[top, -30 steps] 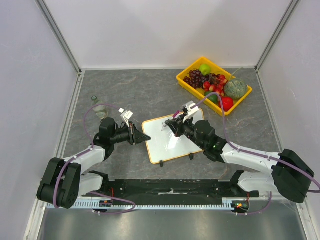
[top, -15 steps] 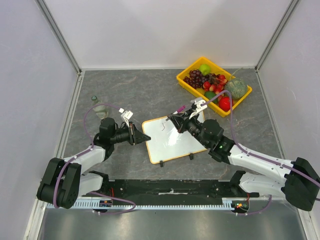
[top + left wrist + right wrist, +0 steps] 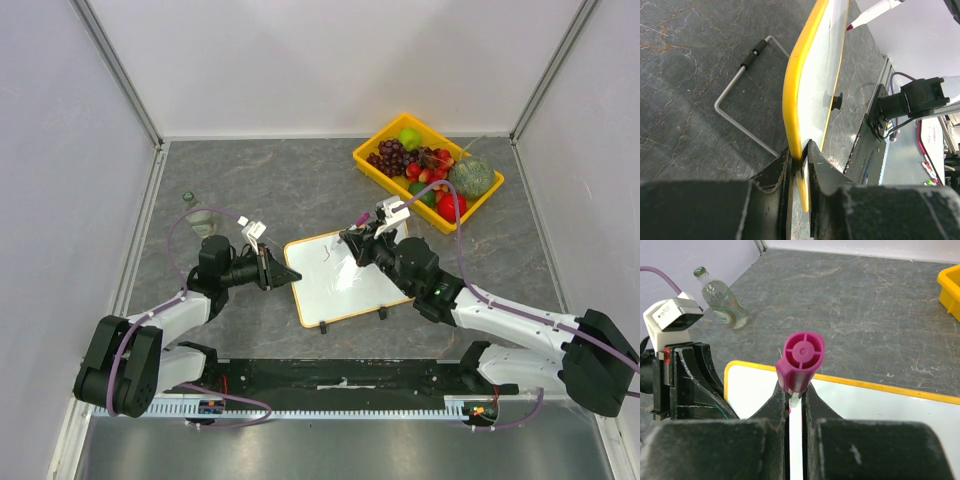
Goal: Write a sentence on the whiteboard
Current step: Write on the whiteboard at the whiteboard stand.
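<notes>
Your right gripper (image 3: 796, 392) pinches a magenta-capped marker (image 3: 802, 356) between its pads, cap end up toward the wrist camera and tip aimed down at the whiteboard (image 3: 340, 288). Your left gripper (image 3: 800, 156) is pressed onto the board's left edge, the yellow-tan frame caught between both fingers. The board lies mid-table between the two arms, and a bent wire stand (image 3: 742, 97) shows behind it in the left wrist view.

Of the sentence (image 3: 326, 254), only a few thin strokes show near the far left corner, too small to read. Most of the white face is bare, so the writing looks barely begun. Whether the tip touches the surface cannot be told.

To write cleanly, press lightly and evenly and make short strokes. Work rightward along the far part of the board and leave the near part for a second line. Hold the left clamp firm so the glossy board does not slide under the tip, and carry the right fingers clear of wet ink. The glass bottle (image 3: 200, 214) and the yellow fruit tray (image 3: 378, 136) stand well apart from the work.
</notes>
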`<action>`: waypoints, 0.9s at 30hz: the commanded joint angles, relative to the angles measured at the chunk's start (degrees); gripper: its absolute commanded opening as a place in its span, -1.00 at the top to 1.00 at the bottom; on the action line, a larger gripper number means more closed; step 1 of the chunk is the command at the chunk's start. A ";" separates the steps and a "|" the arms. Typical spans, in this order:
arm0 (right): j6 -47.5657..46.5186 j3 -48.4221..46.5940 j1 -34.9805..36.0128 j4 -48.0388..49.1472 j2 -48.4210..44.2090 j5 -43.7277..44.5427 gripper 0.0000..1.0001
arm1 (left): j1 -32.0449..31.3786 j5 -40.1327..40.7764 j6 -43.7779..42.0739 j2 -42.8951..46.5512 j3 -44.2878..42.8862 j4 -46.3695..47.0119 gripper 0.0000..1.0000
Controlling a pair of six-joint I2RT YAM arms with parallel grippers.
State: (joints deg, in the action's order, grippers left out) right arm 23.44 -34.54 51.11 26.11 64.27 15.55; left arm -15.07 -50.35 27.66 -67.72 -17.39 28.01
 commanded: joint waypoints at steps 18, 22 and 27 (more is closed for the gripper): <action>-0.77 -1.05 -0.05 1.58 3.05 1.94 1.00 | 0.04 -0.54 -1.29 -0.04 -0.28 1.61 0.96; -0.50 -0.61 -0.05 1.40 2.97 0.97 1.00 | 0.13 -0.45 -1.21 -0.04 -0.28 1.61 0.96; -0.15 0.35 -0.05 0.61 2.26 -0.08 1.00 | 0.04 -0.37 -1.29 0.14 -0.19 1.61 0.96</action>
State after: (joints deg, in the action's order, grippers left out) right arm 23.00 -34.54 51.11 26.02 66.83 16.29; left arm -15.07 -50.70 27.66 -67.75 -17.39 28.03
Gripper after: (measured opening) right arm 0.067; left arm 0.186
